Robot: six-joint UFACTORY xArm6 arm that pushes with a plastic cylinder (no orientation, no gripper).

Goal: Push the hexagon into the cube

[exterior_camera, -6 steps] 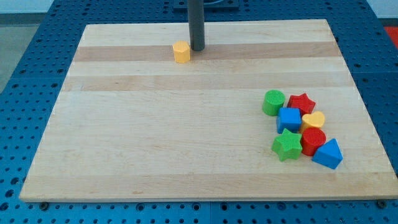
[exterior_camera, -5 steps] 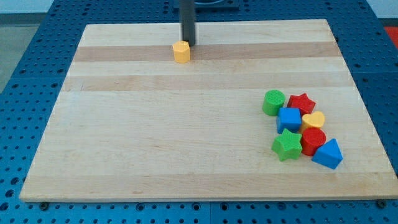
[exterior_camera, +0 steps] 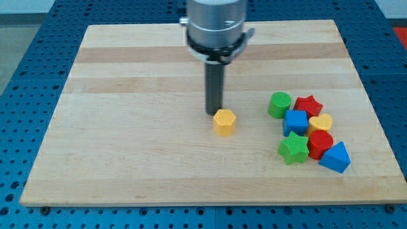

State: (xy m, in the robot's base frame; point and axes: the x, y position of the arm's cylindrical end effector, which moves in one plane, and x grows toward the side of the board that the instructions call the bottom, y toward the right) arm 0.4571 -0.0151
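One yellow hexagon (exterior_camera: 224, 121) touches my tip (exterior_camera: 212, 113), lower right.

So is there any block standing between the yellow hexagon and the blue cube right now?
No, nothing visible does. Bare board lies between the yellow hexagon and the blue cube at the view's right. The green cylinder and green star flank the path, above and below the cube. My tip sits just upper-left of the hexagon.
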